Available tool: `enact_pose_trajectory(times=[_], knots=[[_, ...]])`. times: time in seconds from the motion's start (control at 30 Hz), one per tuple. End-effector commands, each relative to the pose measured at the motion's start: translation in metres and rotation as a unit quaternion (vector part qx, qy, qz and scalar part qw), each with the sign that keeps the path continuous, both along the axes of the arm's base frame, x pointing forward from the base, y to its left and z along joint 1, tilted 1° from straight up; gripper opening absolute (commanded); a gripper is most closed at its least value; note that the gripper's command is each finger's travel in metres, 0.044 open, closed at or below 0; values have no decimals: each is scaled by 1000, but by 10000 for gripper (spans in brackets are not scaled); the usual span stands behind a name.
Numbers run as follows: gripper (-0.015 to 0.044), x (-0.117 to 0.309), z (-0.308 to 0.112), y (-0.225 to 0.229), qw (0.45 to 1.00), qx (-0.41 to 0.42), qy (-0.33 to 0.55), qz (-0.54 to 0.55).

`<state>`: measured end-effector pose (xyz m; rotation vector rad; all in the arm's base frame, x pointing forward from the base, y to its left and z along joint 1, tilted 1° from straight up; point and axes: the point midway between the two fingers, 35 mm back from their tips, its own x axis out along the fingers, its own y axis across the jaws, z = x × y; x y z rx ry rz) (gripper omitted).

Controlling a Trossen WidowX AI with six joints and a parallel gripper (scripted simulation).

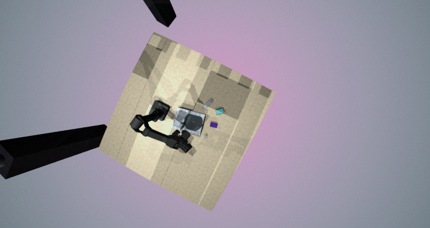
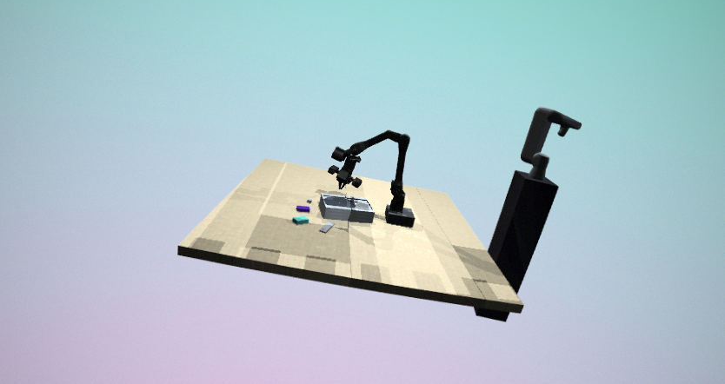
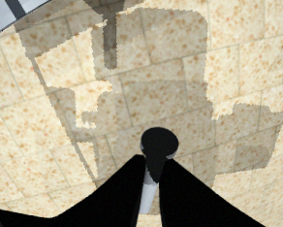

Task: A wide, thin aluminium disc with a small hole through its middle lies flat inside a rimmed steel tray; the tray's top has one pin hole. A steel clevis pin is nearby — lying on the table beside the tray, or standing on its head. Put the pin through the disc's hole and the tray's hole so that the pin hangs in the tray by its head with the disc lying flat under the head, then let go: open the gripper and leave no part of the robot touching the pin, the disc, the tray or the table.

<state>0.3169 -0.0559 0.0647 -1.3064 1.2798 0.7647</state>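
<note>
Pincer (image 1: 181, 133) (image 2: 342, 185) (image 3: 151, 166) clamped on the pin (image 3: 159, 141), beside the tray (image 1: 180, 116) (image 2: 337, 213) (image 3: 0, 14); a tilted shank could catch the hole's edge and shove the disc (image 1: 193, 122) (image 2: 335, 201) askew.

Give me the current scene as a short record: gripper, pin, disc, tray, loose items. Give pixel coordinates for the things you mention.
gripper: shut on the pin, raised above the table beside the tray (image 1: 180, 133) (image 2: 342, 185) (image 3: 153, 162)
clevis pin: between the fingers, head showing beyond the fingertips
disc: lying in the tray, pin not through it (image 1: 193, 122) (image 2: 335, 201)
tray: on the table, near the arm's base (image 1: 202, 126) (image 2: 361, 216)
loose items: teal block (image 1: 219, 111) (image 2: 300, 220), purple block (image 1: 213, 125) (image 2: 302, 208), flat grey bar (image 1: 208, 103) (image 2: 326, 228), small grey piece (image 1: 205, 135) (image 2: 309, 201)
</note>
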Motion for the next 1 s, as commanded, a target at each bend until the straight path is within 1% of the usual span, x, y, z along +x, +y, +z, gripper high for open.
enact_pose_trajectory(times=[0.0, 0.47, 0.7, 0.97], knots=[[0, 3, 2, 7, 999, 17, -11, -42], [0, 6, 6, 37, 968, 82, -44, -233], [0, 6, 8, 51, 937, 111, -55, -326], [0, 6, 10, 68, 890, 138, -65, -430]])
